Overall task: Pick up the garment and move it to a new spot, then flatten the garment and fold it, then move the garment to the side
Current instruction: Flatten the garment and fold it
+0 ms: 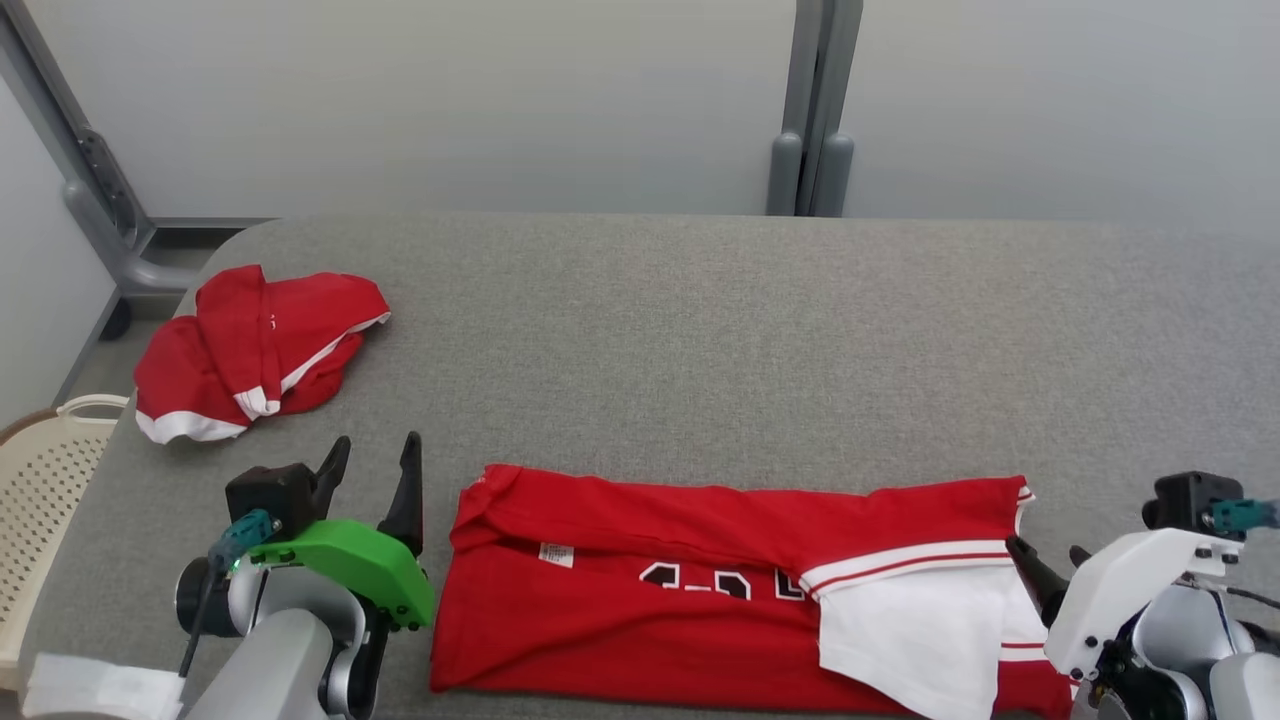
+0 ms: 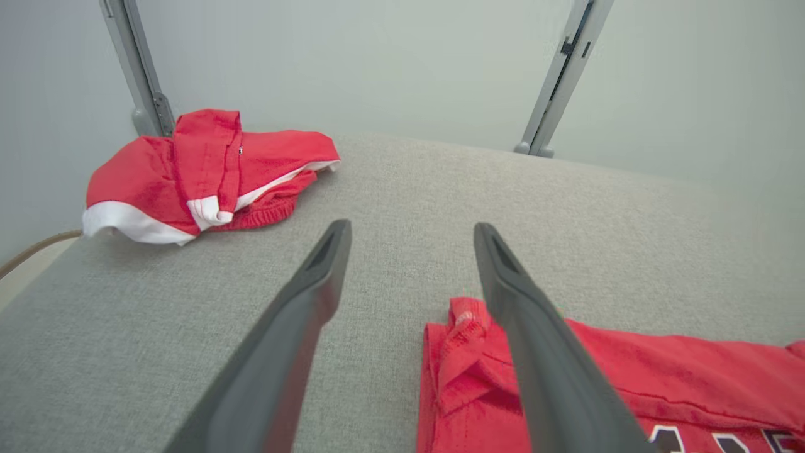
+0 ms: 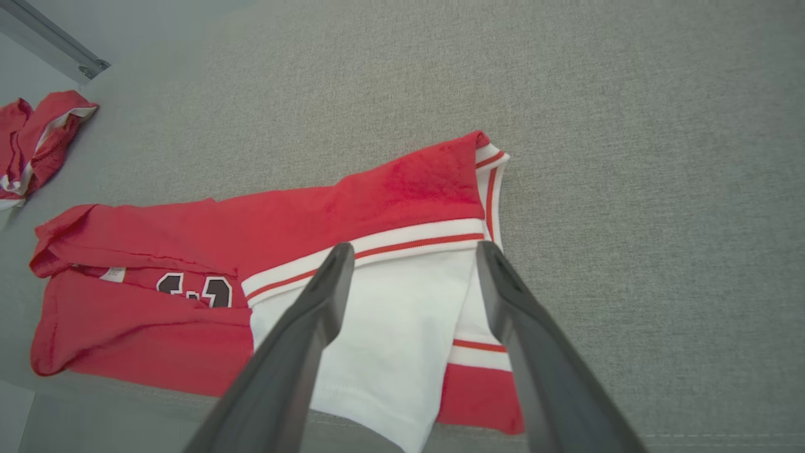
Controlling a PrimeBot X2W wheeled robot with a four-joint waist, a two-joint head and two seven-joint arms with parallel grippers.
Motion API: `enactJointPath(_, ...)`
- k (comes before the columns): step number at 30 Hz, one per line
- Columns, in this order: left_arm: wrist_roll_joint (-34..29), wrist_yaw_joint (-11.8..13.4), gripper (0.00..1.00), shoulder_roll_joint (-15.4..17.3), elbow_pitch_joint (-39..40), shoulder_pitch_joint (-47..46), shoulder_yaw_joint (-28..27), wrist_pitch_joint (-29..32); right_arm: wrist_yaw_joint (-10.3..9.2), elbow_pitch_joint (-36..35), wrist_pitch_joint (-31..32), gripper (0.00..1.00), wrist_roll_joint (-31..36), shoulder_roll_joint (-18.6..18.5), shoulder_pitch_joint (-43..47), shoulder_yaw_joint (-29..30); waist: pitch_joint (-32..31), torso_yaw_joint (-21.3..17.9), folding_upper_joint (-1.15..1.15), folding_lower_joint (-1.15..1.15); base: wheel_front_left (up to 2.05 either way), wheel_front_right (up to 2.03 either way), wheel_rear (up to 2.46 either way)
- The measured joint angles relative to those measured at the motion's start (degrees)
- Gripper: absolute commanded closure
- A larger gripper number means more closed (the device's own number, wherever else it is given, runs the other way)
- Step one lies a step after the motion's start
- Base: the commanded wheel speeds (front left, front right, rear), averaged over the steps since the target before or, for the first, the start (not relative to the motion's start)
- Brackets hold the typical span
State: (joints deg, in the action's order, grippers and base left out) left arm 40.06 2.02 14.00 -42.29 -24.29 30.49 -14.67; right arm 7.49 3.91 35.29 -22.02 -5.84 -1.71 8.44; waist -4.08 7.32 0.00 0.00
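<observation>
The garment (image 1: 650,620), a red jersey with dark numbers and a white sleeve, lies folded lengthwise along the near edge of the grey table (image 1: 700,330). My left gripper (image 1: 372,450) stands open just left of the jersey's left end, holding nothing. In the left wrist view, the left gripper (image 2: 412,229) has its right finger over the jersey's corner (image 2: 629,377). My right gripper (image 1: 1043,548) is open at the jersey's right end. In the right wrist view, the right gripper (image 3: 415,248) hovers over the white sleeve, above the red cloth (image 3: 188,239), gripping nothing.
A second red garment with white trim (image 1: 250,350) lies crumpled at the table's far left, also seen as a red heap (image 2: 207,170) from the left wrist. A cream basket (image 1: 40,500) stands beyond the left edge. Grey posts (image 1: 810,120) rise behind the table.
</observation>
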Motion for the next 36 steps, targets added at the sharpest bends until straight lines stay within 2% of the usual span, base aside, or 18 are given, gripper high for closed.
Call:
enactJointPath(6,-3.9,0.9,0.0,1.4,17.1,8.3,-5.5,-0.3,-0.01,3.8,-6.1,0.0,1.9,2.4,0.8,2.3,-1.1,0.1,0.0,0.0,0.0,0.0,0.0)
enactJointPath(11,-5.7,1.0,0.0,1.3,25.6,15.7,-8.0,-0.3,-0.01,7.7,-8.1,0.0,4.0,2.9,0.7,3.6,-1.4,-0.1,0.0,0.0,0.0,0.0,0.0)
enactJointPath(21,-6.5,1.9,0.0,1.2,33.1,23.5,-7.9,0.0,0.0,17.2,-7.2,0.0,8.5,3.1,-2.7,5.3,-1.7,0.6,0.0,0.0,0.0,0.0,0.0)
enactJointPath(27,-7.4,2.7,0.0,1.6,36.0,24.5,-6.5,1.6,0.0,23.7,-7.6,0.0,11.7,3.0,-5.6,8.3,-1.3,1.9,0.0,0.0,0.0,0.0,0.0)
enactJointPath(36,-8.1,3.0,0.0,2.6,38.0,24.5,-5.6,2.9,0.0,30.0,-9.2,0.0,13.4,3.0,-9.3,9.6,0.2,4.1,0.0,0.0,0.0,0.0,0.0)
